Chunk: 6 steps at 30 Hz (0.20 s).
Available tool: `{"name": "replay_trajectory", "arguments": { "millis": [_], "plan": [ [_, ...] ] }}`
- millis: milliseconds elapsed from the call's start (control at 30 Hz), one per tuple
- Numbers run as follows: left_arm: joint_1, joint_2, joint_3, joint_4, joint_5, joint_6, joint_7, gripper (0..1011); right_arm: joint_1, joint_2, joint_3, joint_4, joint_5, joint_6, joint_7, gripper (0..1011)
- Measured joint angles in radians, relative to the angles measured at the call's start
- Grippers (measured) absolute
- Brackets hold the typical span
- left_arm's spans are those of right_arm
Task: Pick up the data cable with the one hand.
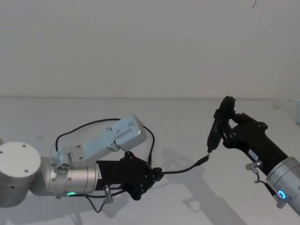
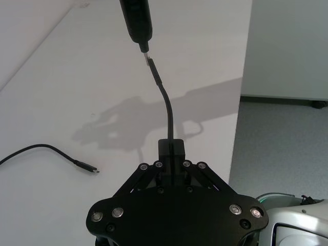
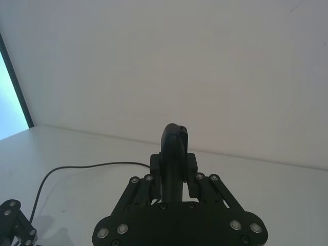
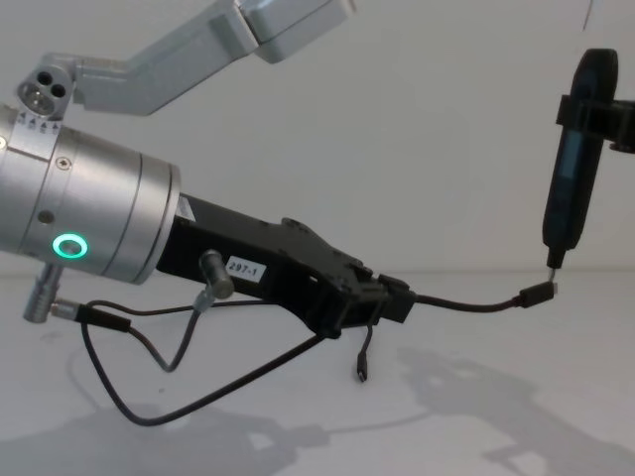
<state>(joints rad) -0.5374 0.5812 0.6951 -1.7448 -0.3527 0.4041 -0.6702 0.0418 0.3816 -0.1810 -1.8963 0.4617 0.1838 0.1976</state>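
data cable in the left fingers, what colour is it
Black data cable, clearest in the chest view.

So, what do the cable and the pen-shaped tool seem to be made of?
The data cable: probably matte black rubber or plastic sheathing; it curves freely from the left gripper. The pen-shaped tool, in the right gripper: smooth, slightly shiny black plastic, apparently, with a small metal-looking tip.

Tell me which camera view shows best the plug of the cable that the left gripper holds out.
The left wrist view: the plug is seen just under the pen tool's metal tip, with the cable running back into the shut left gripper. The chest view shows it small, from the side. The head view shows it tiny.
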Motion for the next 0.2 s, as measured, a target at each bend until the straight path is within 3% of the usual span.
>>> {"name": "replay_trajectory", "arguments": {
  "millis": [200],
  "plan": [
    [0.0,0.0,0.0,0.0,0.0,0.0,0.0,34,0.0,0.002,-0.001,-0.001,-0.001,0.0,0.002,279]
  ]
}}
